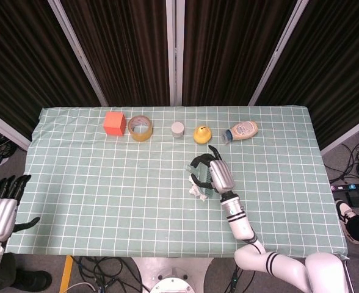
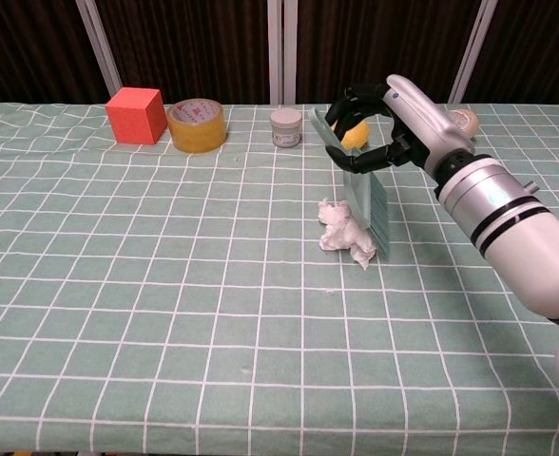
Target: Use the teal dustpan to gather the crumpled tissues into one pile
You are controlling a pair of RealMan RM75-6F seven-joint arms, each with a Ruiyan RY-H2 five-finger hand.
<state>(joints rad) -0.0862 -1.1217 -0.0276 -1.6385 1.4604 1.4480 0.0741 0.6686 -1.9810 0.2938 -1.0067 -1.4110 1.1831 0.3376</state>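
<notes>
Right hand (image 2: 379, 128) clamped on teal dustpan (image 2: 363, 204), blade upright; crumpled tissues (image 2: 342, 231) bunched just left of it. Risk: blade rides over tissues, scattering them. Left hand (image 1: 1, 204) empty, spread.

No legible text, brand, number or sign is showing in either view. The bottle (image 1: 241, 130) lying at the back of the table, just right of the yellow pear (image 1: 202, 133), is carrying a label, but its print is too small and blurred to read. The small jar (image 2: 285, 127) left of the pear and the tape roll (image 2: 197, 125) are showing no readable markings.
</notes>
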